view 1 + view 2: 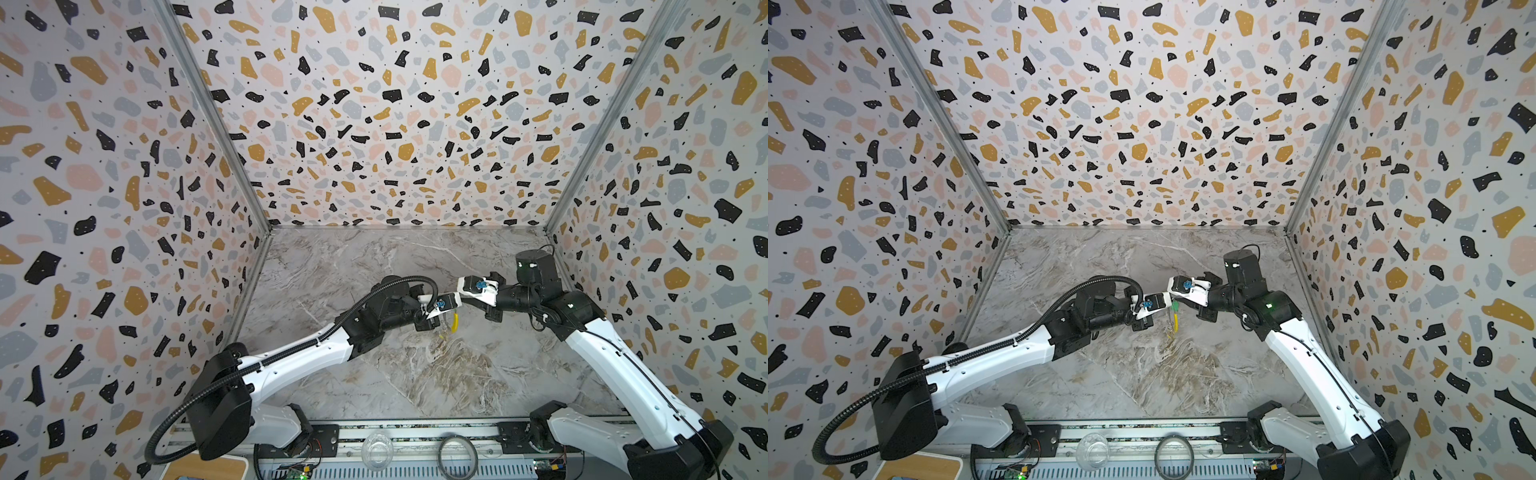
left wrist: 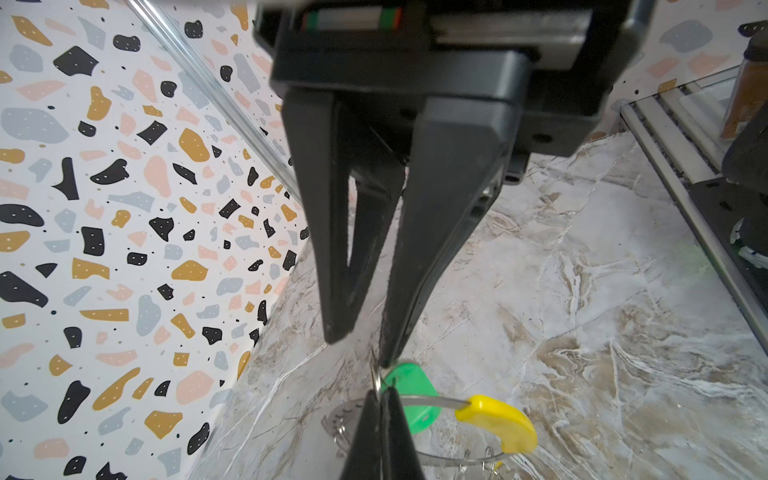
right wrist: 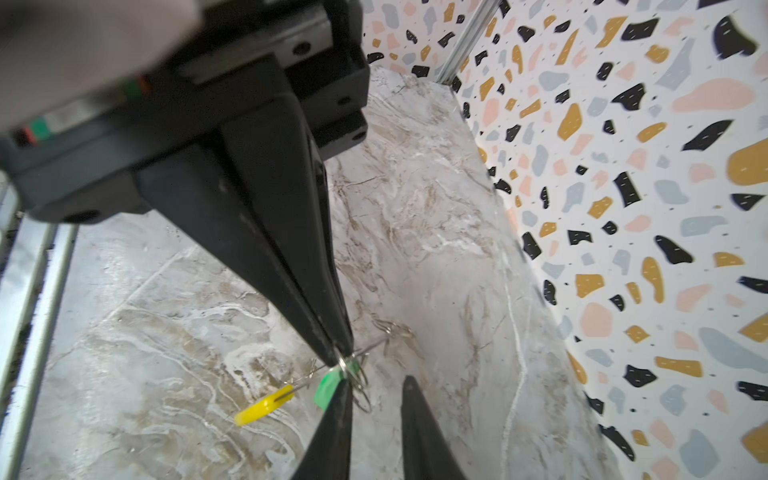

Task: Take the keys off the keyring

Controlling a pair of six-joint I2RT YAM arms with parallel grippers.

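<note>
My left claw [image 3: 340,359] was pressed together on the keyring [image 2: 498,424], holding it clear of the bench [image 2: 582,291] so the loop couldn't shift. My right claw [image 2: 359,349] stood spread, one tip just beside the green-tagged key [image 2: 411,382], presumably to pinch it and slide it off.

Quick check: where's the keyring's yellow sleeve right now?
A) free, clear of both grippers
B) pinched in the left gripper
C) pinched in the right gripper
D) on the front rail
A: the yellow sleeve lies beyond the green tag, untouched by the right gripper or the left gripper.
</note>
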